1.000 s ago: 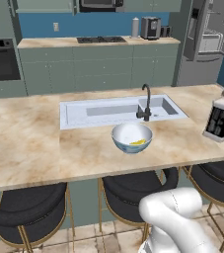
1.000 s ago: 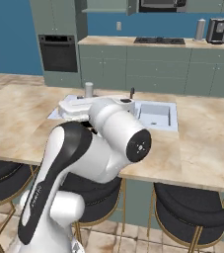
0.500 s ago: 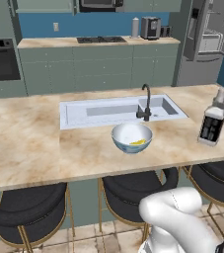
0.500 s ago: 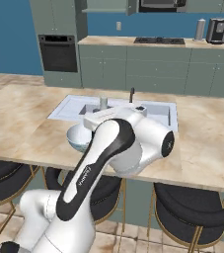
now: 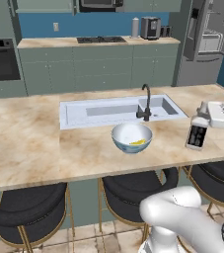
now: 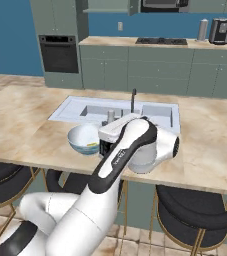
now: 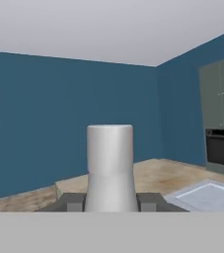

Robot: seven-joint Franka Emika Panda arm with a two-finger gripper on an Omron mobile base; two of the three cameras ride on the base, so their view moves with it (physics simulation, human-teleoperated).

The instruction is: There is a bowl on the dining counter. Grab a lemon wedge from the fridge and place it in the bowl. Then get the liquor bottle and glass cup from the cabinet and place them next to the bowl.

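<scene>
Left base view: hand clamped on liquor bottle has lowered it onto table, nearer bowl

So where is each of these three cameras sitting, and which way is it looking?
Left base view: behind the arm's left, facing the dining counter, bowl and liquor bottle; white arm at lower right.
Right base view: behind the arm's right, facing the same counter; the arm rises from lower left, partly hiding the bottle.
Hand view: on the hand, looking along the gripper, shut on the bottle's pale neck, toward a blue wall.
Both base views share the bowl, sink and bottle.
</scene>
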